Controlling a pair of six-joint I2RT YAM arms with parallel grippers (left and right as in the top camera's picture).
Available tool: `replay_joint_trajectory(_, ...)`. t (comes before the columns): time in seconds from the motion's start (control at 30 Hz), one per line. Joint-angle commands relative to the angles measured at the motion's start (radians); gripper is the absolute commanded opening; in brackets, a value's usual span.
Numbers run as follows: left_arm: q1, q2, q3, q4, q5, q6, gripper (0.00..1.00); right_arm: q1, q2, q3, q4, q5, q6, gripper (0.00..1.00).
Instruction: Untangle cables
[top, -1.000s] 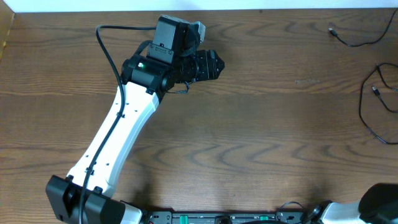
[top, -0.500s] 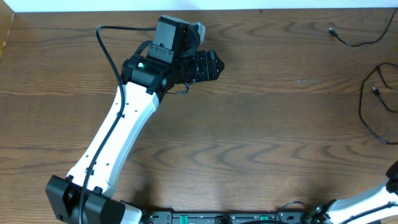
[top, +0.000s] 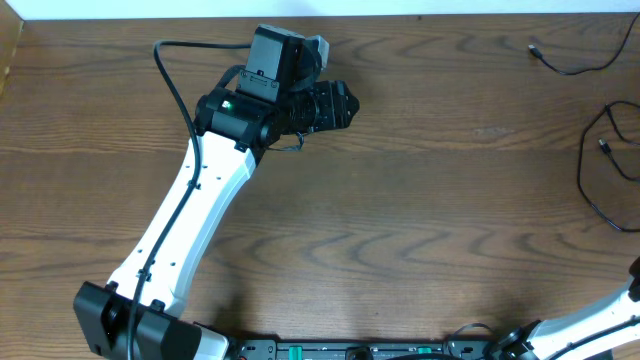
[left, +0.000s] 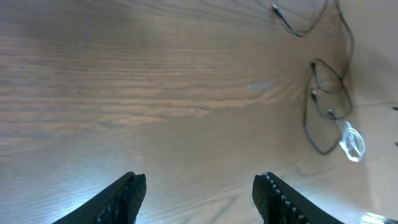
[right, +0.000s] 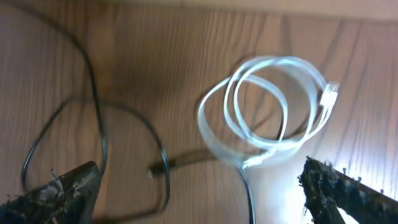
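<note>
In the right wrist view the white cable (right: 267, 112) lies in a small coil on the wood, with its plug end at the right. The black cable (right: 93, 124) loops to the left of it, partly under the coil, its plug end near the middle. My right gripper (right: 199, 193) stands wide open above them, with nothing between its fingers (right: 59, 190). Far off at the table's back left, my left gripper (top: 340, 105) is open and empty. From there it sees the black cable (left: 317, 106) and the white cable (left: 352, 142) at the right.
A second thin black cord (top: 570, 62) lies at the back right corner, and the black cable's loop (top: 585, 170) reaches the right edge of the overhead view. The left arm (top: 190, 215) slants across the left half of the brown wooden table (top: 420, 220).
In the overhead view the right arm's dark end has gone from the bottom right corner, and only a white link shows there now. The left arm has not moved.
</note>
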Motion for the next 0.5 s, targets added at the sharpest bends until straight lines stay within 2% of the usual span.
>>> replay_joint_trajectory(0.0,0.005,-0.011,0.001,-0.003,-0.146,0.074,0.61,0.045,-0.118,0.017,-0.026,-0.180,-0.072,0.99)
replay_joint_trajectory(0.13,0.013,-0.011,0.001,-0.002,-0.293,0.119,0.68,0.132,-0.222,0.017,-0.086,-0.519,-0.258,0.99)
replay_joint_trajectory(0.2,0.030,-0.011,0.001,-0.003,-0.318,0.130,0.71,0.187,-0.261,0.017,-0.107,-0.623,-0.341,0.99)
replay_joint_trajectory(0.47,0.149,-0.011,0.001,-0.004,-0.323,0.130,0.77,0.457,-0.382,0.017,-0.209,-0.656,-0.571,0.99)
